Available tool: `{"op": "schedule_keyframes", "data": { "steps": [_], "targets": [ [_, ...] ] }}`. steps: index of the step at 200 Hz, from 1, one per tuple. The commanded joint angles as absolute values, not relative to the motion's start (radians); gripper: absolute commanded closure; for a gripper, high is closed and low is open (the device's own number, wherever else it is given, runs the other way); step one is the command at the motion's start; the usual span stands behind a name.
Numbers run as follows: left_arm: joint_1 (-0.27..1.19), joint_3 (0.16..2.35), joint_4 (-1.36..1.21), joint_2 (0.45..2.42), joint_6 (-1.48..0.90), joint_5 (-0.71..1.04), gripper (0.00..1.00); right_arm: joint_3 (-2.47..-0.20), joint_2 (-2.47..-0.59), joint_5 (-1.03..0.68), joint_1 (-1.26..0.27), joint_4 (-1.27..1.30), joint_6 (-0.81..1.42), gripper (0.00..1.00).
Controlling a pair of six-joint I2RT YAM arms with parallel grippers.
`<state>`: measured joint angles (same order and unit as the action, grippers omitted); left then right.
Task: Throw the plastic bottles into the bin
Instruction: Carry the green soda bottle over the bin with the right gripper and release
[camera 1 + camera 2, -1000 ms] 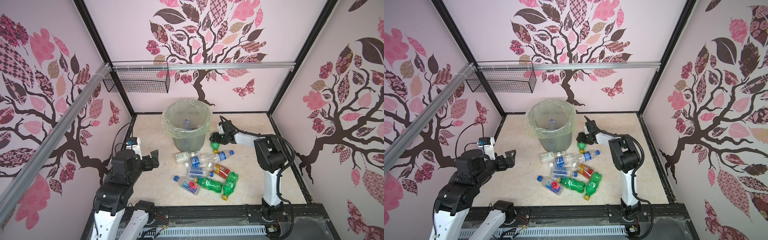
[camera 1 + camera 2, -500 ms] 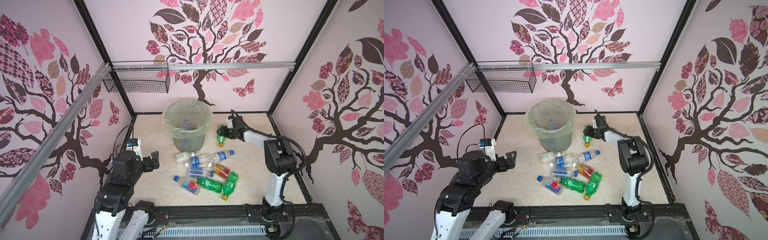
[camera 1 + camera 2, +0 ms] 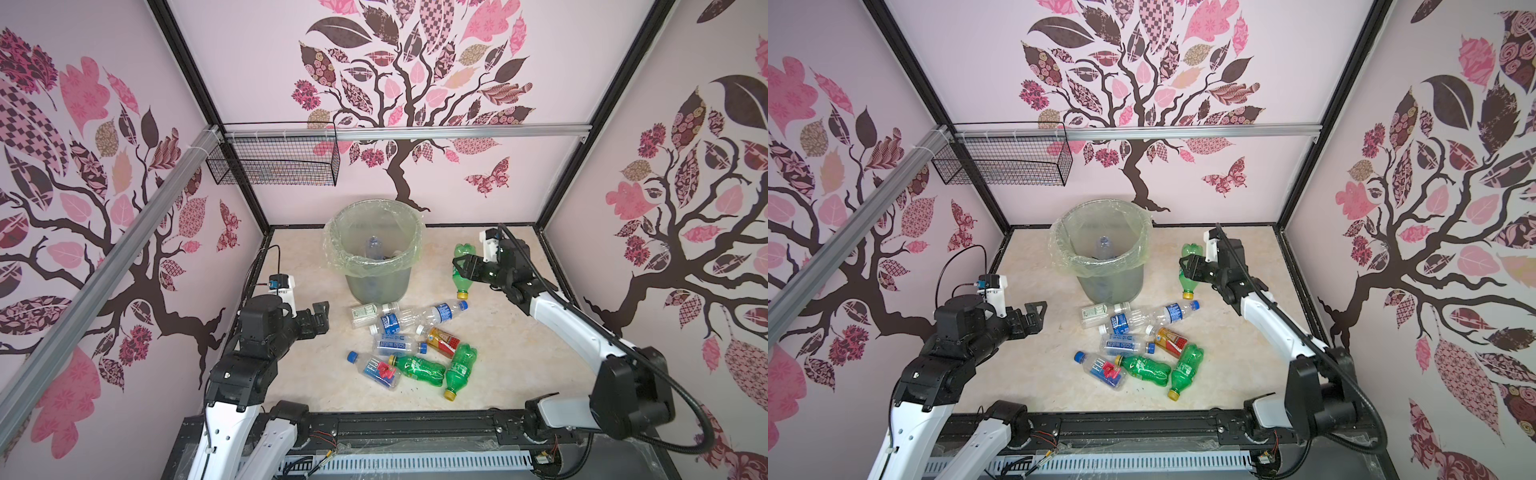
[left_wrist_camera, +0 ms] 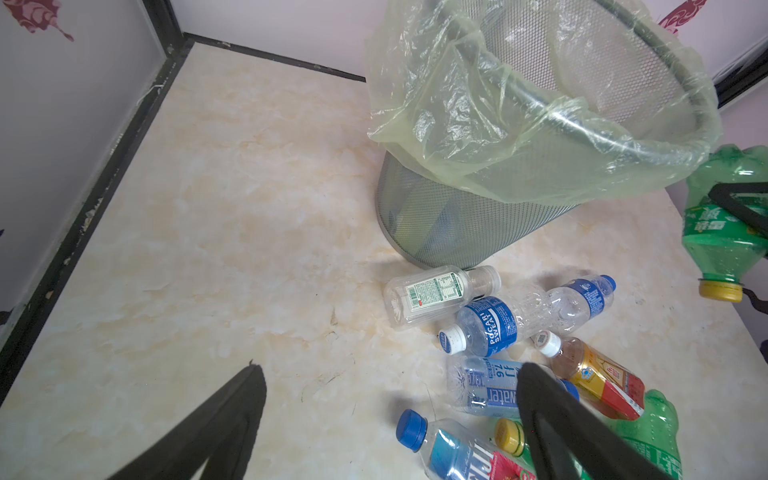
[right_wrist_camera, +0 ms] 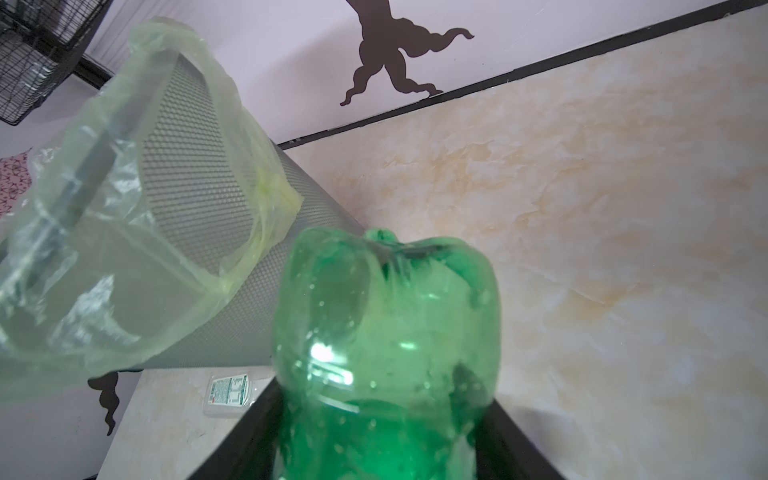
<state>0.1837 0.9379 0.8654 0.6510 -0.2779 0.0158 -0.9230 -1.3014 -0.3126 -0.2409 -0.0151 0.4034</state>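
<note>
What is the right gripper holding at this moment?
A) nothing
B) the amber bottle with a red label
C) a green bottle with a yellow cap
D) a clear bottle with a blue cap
C: the right gripper is closed around the green bottle, which hangs with its yellow cap down, beside the bin.

The tabletop (image 3: 519, 353) is cream, marble-patterned. The bin (image 3: 376, 286) is grey-green mesh under a pale yellow-green liner (image 3: 337, 258). The far-right green bottle (image 3: 460, 281) has a yellow cap. Nearer, the amber bottle (image 3: 444, 341) wears red and gold. The walls (image 3: 257, 62) are pink with brown trees.
</note>
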Motion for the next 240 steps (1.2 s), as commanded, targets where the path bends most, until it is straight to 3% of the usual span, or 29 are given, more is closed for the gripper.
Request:
{"op": "schedule_keyframes", "data": {
  "steps": [1, 48, 80, 124, 152, 173, 185, 240],
  "targets": [
    [0.181, 0.907, 0.812, 0.660, -0.297, 0.050, 0.02, -0.869, -1.163, -0.323, -0.242, 0.015, 0.394, 0.39],
    [0.180, 0.894, 0.790, 0.672, -0.319, 0.064, 0.02, -0.781, -1.004, -0.331, -0.242, 0.015, 0.395, 0.37],
    [0.181, 0.898, 0.800, 0.676, -0.325, 0.092, 0.03, -0.884, -1.021, -0.391, -0.260, 0.002, 0.356, 0.40],
    [0.180, 0.920, 0.822, 0.670, -0.337, 0.110, 0.03, -1.231, -1.238, -0.410, -0.395, -0.032, 0.258, 0.40],
    [0.181, 0.935, 0.832, 0.667, -0.332, 0.135, 0.03, -1.583, -1.543, -0.360, -0.479, -0.098, 0.246, 0.41],
    [0.181, 0.956, 0.847, 0.681, -0.334, 0.168, 0.02, -1.872, -1.767, -0.379, -0.503, -0.204, 0.251, 0.22],
    [0.181, 0.978, 0.870, 0.683, -0.334, 0.171, 0.02, -1.941, -1.828, -0.400, -0.506, -0.227, 0.259, 0.17],
    [0.181, 0.974, 0.905, 0.659, -0.366, 0.259, 0.02, -1.726, -1.661, -0.388, -0.507, -0.140, 0.215, 0.09]
  ]
}}
